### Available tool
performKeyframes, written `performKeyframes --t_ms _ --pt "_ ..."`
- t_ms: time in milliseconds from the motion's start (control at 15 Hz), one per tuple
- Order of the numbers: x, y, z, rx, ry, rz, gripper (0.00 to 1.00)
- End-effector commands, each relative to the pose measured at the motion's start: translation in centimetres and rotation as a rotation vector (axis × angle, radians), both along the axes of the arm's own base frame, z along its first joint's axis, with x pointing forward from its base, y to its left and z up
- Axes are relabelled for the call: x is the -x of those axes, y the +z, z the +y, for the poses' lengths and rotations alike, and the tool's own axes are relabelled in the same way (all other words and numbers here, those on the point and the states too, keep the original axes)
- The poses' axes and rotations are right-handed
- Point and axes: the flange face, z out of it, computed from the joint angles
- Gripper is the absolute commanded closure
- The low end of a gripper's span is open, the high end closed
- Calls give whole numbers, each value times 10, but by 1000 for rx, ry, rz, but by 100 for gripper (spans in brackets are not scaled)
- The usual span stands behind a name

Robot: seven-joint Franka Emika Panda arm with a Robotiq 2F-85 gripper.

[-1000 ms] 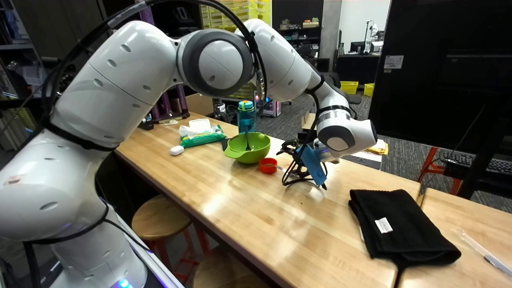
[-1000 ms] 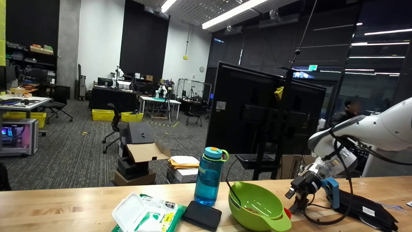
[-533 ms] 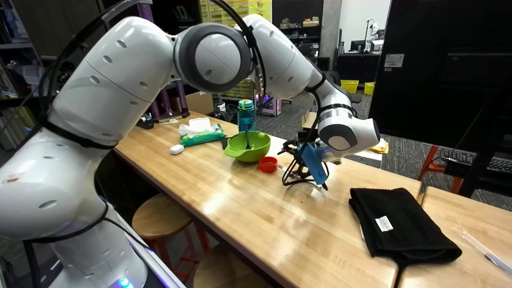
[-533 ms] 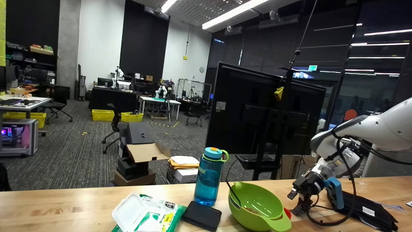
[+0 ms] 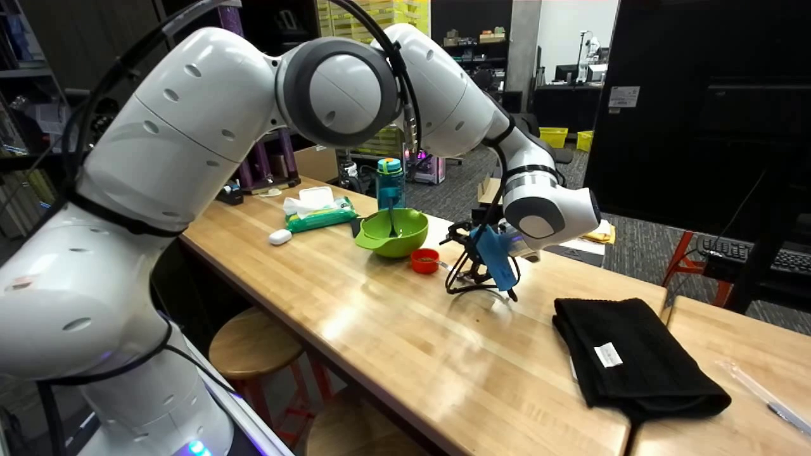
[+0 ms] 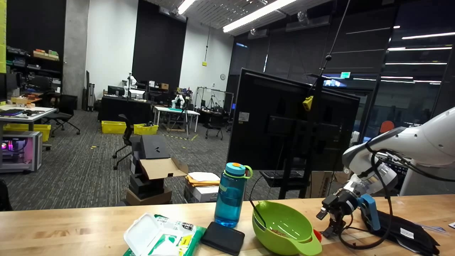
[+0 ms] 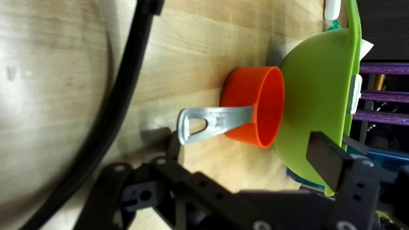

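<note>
The red cup [image 7: 239, 86] sat upright on the bench [image 5: 380, 329], just beside the green bowl [image 7: 310, 89]; whether the two touched, cdn't tell. Its metal handle [image 7: 220, 116] stuck out away from the bowl, toward the fingers [image 7: 324, 159], which stood wide apart. The handle's free end was right by one fingertip, contact unclear; the opp. finger showed against the bowl's outer wall, gap there hard to judge. Both ext. views put the cup btwn bowl on the left & fingers on the right.

Cup, bowl & fingers were all toward the bench's far edge. A wide strip of wood ran from the cup to the near edge, w/ two round stools [image 5: 253, 345] below it. Far side was tighter: the blue bottle [image 6: 231, 199] stood upright behind the bowl, nr the far edge. Left of the bowl lay a flat blk case [image 6: 223, 237], then the wipes pack [image 5: 323, 220] w/ lid up.

On the right, a good stretch of wood lay btwn fingers & folded blk cloth [image 5: 633, 373], which lay over the seam btwn two bench tops. A blk cable [image 7: 127, 80] looped low beside the fingers, close over the wood, taking some room there.
</note>
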Motion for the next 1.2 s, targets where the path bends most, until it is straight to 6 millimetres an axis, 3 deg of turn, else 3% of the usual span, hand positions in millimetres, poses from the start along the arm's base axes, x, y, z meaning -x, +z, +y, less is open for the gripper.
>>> performKeyframes --t_ms 0,1133 --pt "14 2 5 8 -6 42 0" --pt "48 0 -10 16 17 43 0"
